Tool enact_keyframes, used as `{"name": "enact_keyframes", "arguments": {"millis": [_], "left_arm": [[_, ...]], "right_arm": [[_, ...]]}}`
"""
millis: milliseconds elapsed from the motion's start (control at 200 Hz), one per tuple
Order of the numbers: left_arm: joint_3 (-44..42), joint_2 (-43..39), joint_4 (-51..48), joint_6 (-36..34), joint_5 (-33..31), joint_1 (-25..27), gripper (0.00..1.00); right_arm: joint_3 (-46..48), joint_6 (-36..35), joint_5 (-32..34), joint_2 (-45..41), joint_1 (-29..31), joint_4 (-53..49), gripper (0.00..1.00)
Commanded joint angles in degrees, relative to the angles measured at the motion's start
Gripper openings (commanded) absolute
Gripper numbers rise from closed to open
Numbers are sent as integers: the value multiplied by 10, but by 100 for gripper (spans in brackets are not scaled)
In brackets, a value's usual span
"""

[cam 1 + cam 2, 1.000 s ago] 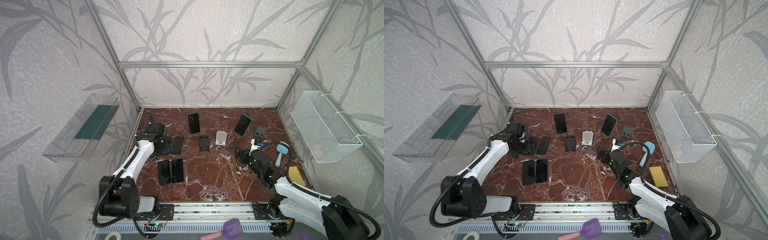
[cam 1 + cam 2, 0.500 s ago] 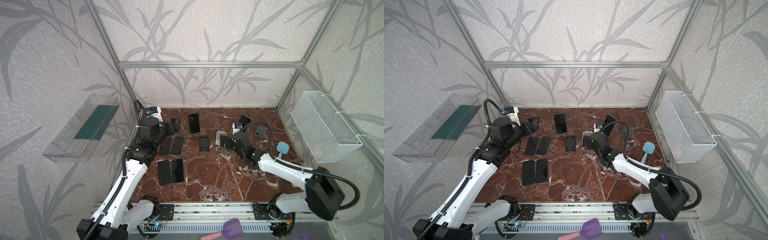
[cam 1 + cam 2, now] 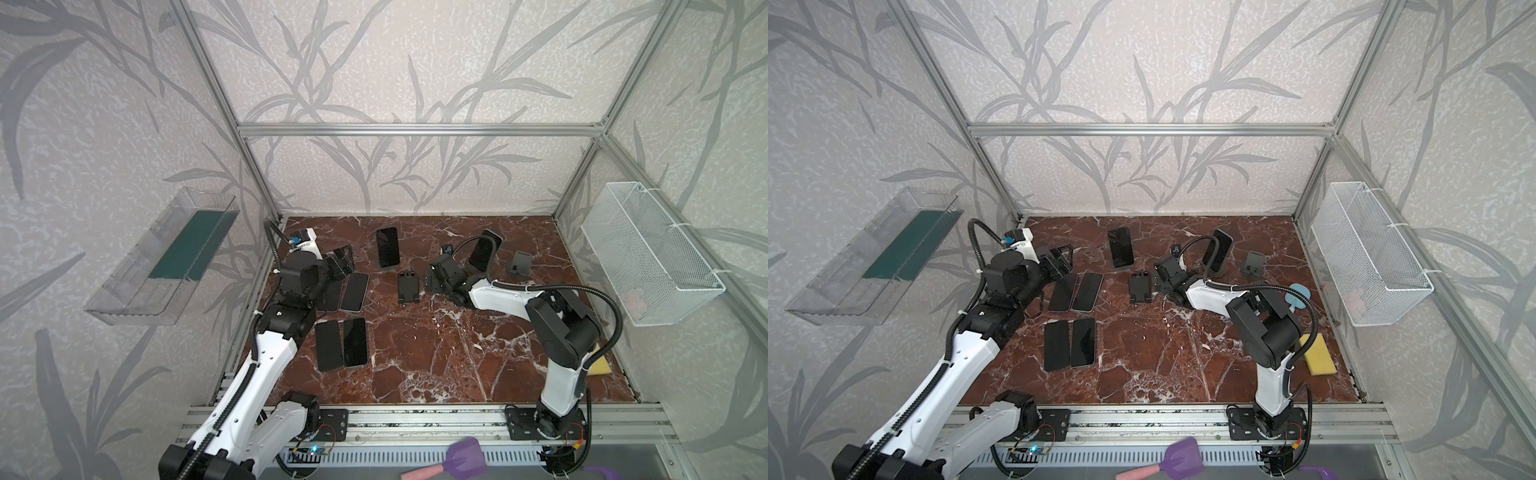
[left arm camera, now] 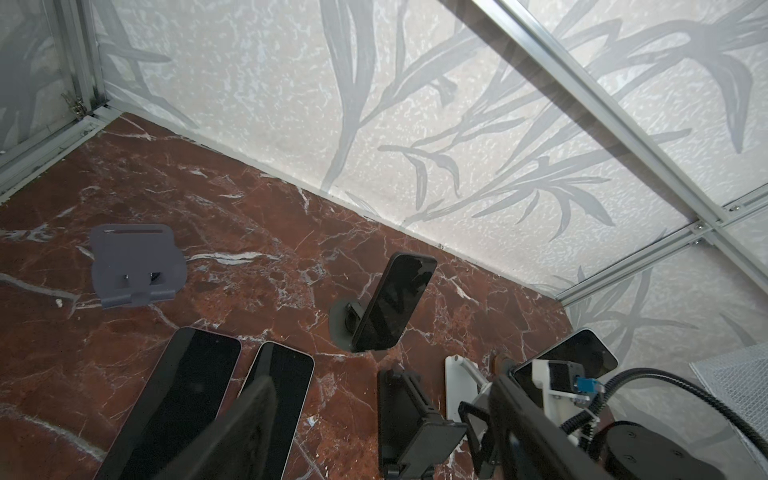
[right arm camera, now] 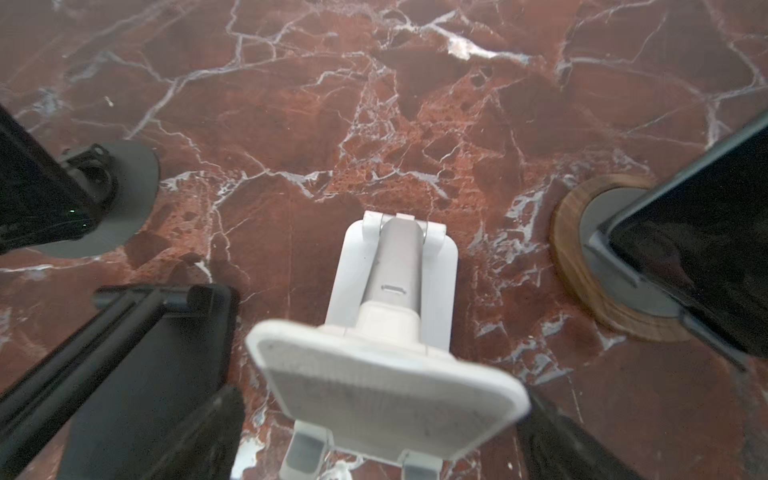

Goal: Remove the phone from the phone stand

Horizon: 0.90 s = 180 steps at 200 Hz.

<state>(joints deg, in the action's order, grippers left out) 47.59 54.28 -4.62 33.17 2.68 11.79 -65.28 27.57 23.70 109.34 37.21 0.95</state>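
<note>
Nearest me, a yellow sponge (image 3: 1318, 355) lies at four o'clock on the desk (image 3: 436, 365). At eight o'clock two flat phones (image 3: 355, 341) lie side by side, screens up. Just past them toward twelve, a second flat pair (image 3: 355, 286) lies partly under my left arm in both top views. My left fingers (image 4: 249, 424) are held above the desk at ten o'clock, spread apart with nothing between them. Near the middle, an empty black stand (image 3: 407, 286) sits at nine o'clock of my right fingers (image 5: 557, 440). These are spread wide on either side of the empty white stand (image 5: 390, 291), with its plate between them, and I cannot tell whether they touch it. Farther back, the middle phone (image 3: 387, 247) leans on its grey disc stand (image 4: 338, 322) at twelve o'clock, untouched. The right phone (image 3: 482, 251) leans on a wood-rimmed stand (image 5: 582, 266) at one o'clock, just behind my right wrist. An empty grey stand (image 3: 519, 263) sits at three o'clock of that phone.
</note>
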Motion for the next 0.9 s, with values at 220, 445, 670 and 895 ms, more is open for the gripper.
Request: {"name": "enact_keyframes", "arguments": {"millis": [220,445,670,895], "left_arm": [[-10,-4,47,33,26,-10,79],[-17,-3,69,45,50,-23,79],[-20,1,74,43,57,-23,78],[-19,0,74,36,56,-23,78]], "right_arm": [[-34,-59,36,20,-5,29,59],[-61,-111,-8,43,-31,92,57],[-199,-116,-91,148,-83,63,60],[-300,-115,-130,203,-116,4,80]]}}
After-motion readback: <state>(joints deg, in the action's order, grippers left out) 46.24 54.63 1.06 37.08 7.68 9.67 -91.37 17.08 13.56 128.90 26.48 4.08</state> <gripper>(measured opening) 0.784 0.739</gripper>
